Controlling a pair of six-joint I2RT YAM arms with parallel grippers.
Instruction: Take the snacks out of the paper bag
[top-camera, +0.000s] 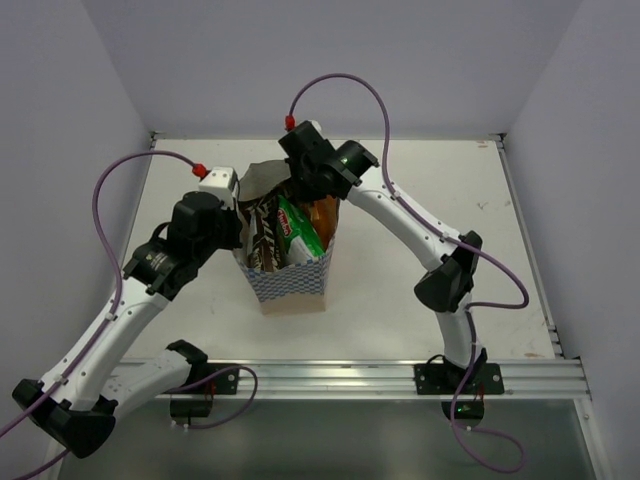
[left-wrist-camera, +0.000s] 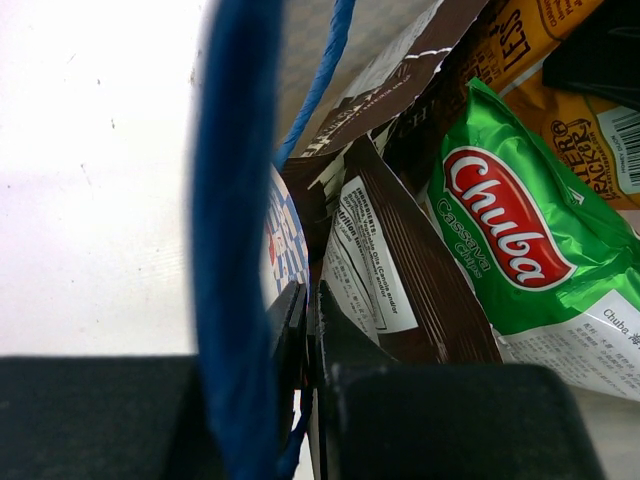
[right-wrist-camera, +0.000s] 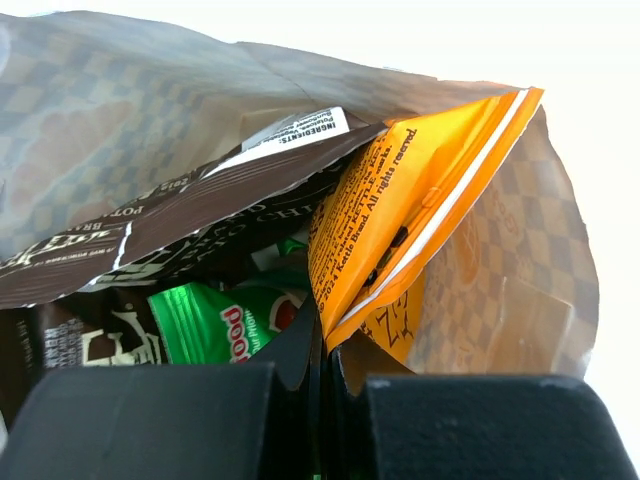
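Snacks (top-camera: 290, 228) sitting inside paper bag (top-camera: 290, 282), centre of top view, on table (top-camera: 420, 300). R gripper (right-wrist-camera: 325, 355) pinching orange packet (right-wrist-camera: 400, 210), jaws closed on upper edge. L gripper (left-wrist-camera: 310, 330) clamping bag rim, blue cord handle (left-wrist-camera: 235, 250) alongside. Green Chuba packet (left-wrist-camera: 520, 230) and brown packets (left-wrist-camera: 420, 290) lying btwn.

The top camera looks down on the whole table (top-camera: 450, 200) from its near edge, while both wrist cameras peer closely into the paper bag (top-camera: 290, 285), sharing the green packet (left-wrist-camera: 510, 220).

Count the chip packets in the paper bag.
4, in the paper bag: orange packet on the right, pinched by the right tool; green packet in the middle; one brown packet above it, another brown packet lower left. Others may be hidden.
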